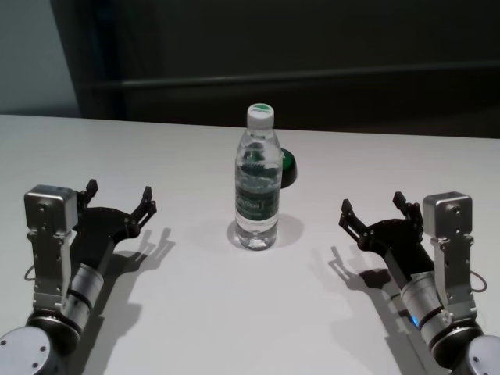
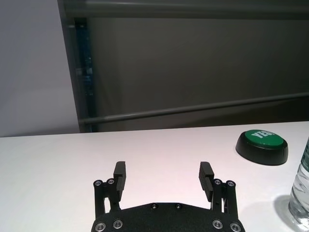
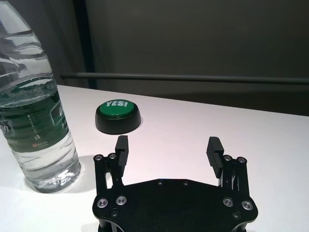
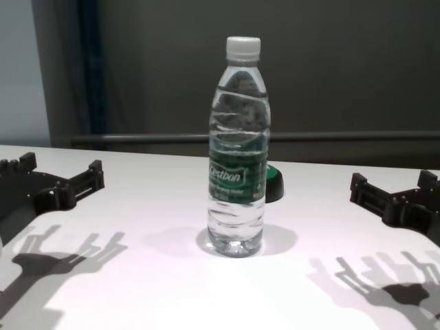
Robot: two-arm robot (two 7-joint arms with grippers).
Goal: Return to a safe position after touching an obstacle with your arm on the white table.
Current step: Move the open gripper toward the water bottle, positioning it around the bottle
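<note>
Left gripper hangs low over the table, near edge on left side, fingers spread wide, nothing between them. Right gripper mirrors it on right side, also spread and empty.

Going by size: the table is broad, white and plain. The bottle stands upright in the middle btw. the two grippers, well apart from both, cap on, water inside. Just behind it, partly hidden in head view, sits a green button with "YES!" on top.

Step, as I judge: both arms look drawn back w/ no contact now, so either the touch is not yet begun or the return is nearly done; can't tell which. Next move calls for slow motion and clearance from the bottle, as it may tip easily.
</note>
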